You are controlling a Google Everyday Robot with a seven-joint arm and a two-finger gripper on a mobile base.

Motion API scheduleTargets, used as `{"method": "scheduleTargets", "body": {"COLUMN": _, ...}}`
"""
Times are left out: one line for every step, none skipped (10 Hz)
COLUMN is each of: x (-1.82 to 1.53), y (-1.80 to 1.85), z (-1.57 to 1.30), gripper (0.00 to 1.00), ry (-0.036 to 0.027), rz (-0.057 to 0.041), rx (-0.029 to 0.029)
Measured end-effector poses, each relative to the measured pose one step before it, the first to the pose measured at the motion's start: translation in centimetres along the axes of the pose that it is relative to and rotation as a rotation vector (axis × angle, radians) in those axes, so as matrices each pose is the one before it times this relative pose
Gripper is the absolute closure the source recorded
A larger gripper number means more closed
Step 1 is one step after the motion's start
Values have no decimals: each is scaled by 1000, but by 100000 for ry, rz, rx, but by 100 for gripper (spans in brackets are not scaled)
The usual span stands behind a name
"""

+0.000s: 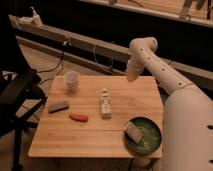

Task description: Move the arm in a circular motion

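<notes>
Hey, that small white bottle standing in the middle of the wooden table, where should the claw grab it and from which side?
Grip the small white upright bottle around its wider lower body, coming from above, since it stands upright and apart from the other things on the wooden table. The claw, at the tip of the white jointed arm, hangs over the table's far edge, up and right of the bottle.
</notes>
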Motion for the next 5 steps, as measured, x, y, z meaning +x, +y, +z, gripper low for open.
{"method": "scheduleTargets", "body": {"x": 1741, "y": 1421, "z": -249, "gripper": 100, "ry": 850, "rz": 4990, "rx": -332}}
{"method": "scheduleTargets", "body": {"x": 1541, "y": 1565, "z": -167, "gripper": 100, "ry": 559, "rz": 4260, "rx": -764}}
{"method": "scheduleTargets", "body": {"x": 960, "y": 1124, "z": -77, "gripper": 100, "ry": 264, "rz": 2788, "rx": -607}}
{"method": "scheduleTargets", "body": {"x": 416, "y": 833, "z": -108, "gripper": 100, "ry": -112, "rz": 748, "rx": -880}}
{"method": "scheduleTargets", "body": {"x": 90, "y": 874, "z": -25, "gripper": 100, "ry": -295, "rz": 230, "rx": -1413}}
